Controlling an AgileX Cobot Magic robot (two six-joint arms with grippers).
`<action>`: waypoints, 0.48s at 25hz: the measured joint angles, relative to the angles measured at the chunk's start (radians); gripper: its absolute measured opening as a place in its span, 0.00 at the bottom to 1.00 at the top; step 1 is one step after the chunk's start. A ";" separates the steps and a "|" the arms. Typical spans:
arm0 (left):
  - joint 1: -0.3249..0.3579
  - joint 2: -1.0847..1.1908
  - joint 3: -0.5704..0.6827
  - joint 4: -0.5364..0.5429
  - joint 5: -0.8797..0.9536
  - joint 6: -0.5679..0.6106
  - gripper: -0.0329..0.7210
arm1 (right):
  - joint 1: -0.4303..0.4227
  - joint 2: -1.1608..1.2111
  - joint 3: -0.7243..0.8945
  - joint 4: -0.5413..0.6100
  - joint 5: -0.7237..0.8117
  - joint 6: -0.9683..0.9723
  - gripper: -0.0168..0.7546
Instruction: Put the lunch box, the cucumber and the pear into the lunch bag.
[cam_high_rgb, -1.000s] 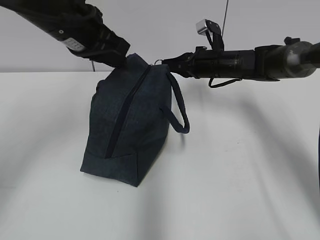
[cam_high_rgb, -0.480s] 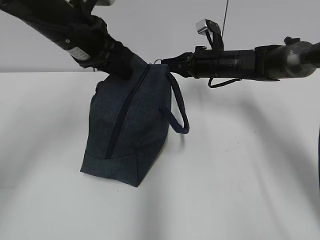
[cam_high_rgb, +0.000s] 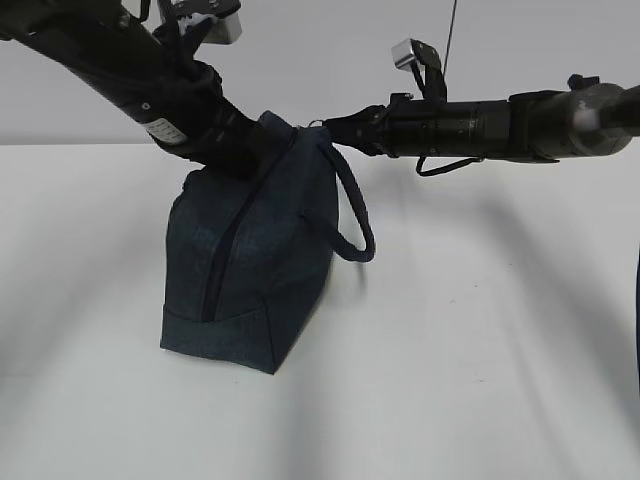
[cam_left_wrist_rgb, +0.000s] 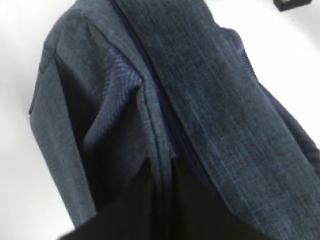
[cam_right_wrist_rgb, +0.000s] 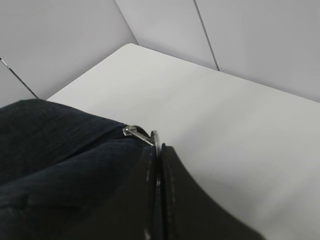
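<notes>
Pressed further down by the left claw (cam_high_rgb: 250, 150), now clamped on its top fabric, the lunch bag (cam_high_rgb: 250, 260) stands on the table (cam_high_rgb: 480, 330), long axis toward the camera; the right claw (cam_high_rgb: 335, 128) pinches the zipper ring (cam_right_wrist_rgb: 155, 142).

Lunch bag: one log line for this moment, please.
lunch bag: upright, zipped | right pincer: shut on ring pull | left pincer: at bag top
</notes>
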 joint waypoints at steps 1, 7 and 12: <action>0.000 0.000 0.000 0.006 0.001 0.000 0.05 | 0.000 0.000 0.000 0.000 0.000 0.000 0.02; 0.000 0.000 0.000 0.013 0.008 0.011 0.05 | 0.000 0.000 0.000 0.000 -0.005 -0.008 0.02; 0.000 -0.024 0.000 0.018 0.016 0.012 0.05 | 0.000 0.000 0.000 -0.016 -0.024 -0.008 0.02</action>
